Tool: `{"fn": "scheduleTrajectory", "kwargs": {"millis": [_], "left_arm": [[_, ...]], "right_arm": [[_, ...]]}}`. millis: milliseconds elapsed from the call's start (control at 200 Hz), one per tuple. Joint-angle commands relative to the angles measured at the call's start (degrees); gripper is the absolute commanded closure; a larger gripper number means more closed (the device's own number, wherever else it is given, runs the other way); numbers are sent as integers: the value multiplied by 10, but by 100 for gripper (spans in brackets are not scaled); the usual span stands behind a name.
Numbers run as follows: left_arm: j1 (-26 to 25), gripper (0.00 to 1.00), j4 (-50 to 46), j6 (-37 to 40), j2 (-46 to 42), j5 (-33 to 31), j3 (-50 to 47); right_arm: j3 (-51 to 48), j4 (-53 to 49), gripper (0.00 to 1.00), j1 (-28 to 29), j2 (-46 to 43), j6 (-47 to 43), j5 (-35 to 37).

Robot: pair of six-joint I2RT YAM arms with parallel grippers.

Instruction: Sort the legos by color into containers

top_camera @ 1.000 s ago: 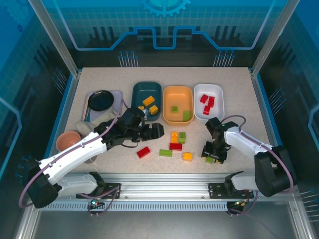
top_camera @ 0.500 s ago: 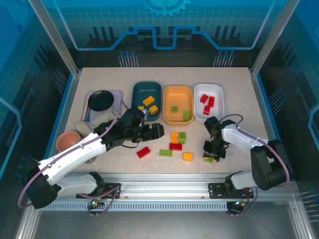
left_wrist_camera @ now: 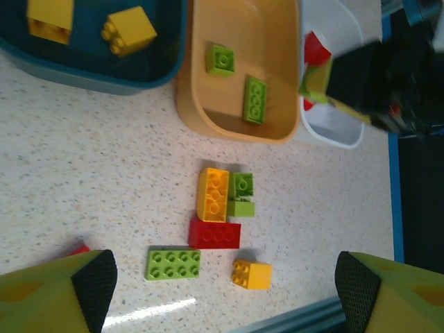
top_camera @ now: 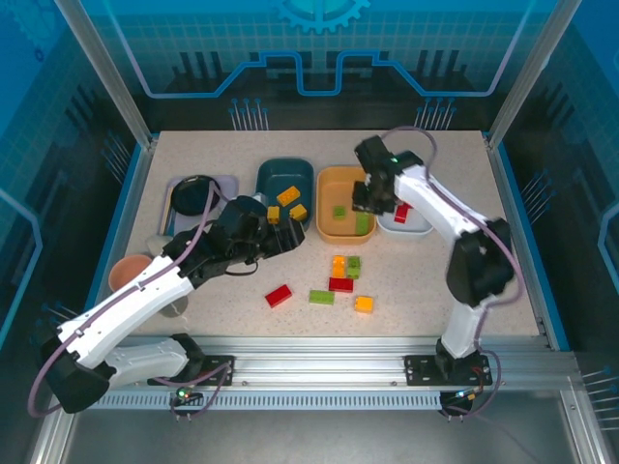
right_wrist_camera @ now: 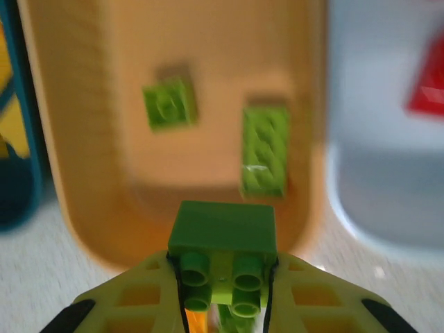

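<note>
While several loose legos [top_camera: 340, 284] lie scattered on the table [top_camera: 416, 290] near the front, the left gripper [left_wrist_camera: 223, 291] hangs just beyond them, fingers spread wide. Farther back, the right gripper [right_wrist_camera: 222, 298] pinches a green brick [right_wrist_camera: 222, 232] over the orange bin's [top_camera: 329, 230] near end. Beside it, the teal bin [top_camera: 280, 172] holds yellow bricks and the white bin [left_wrist_camera: 340, 121] red ones.
</note>
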Motion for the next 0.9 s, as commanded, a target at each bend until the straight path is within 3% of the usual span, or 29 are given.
{"fn": "scheduleTrajectory", "kwargs": {"millis": [0,200,345,460,575,695,770,895], "left_arm": [[12,14,-35,0,6,-12,18],[14,15,-40,7,16,-4,15],[14,15,-43,13,20,2,12],[13,15,-42,18,30,13,14],[8,16,-35,33,53,38,22],[-13,17,-36,64,97,62,45],[-25,18,-39,66,131,80,63],[-52,20,-28,48,194,116,82]], "right_arm": [[150,-61,78,1,120,-36,13],[409,-152,73,-18,318,-31,1],[462,-165,68,-23,376,-24,-32],[458,-164,47,-19,374,-29,-33],[452,-158,37,-18,335,-35,-26],[395,-138,37,-10,240,-41,-5],[297,-105,38,-6,142,-36,9],[45,-25,39,2,-49,-16,31]]}}
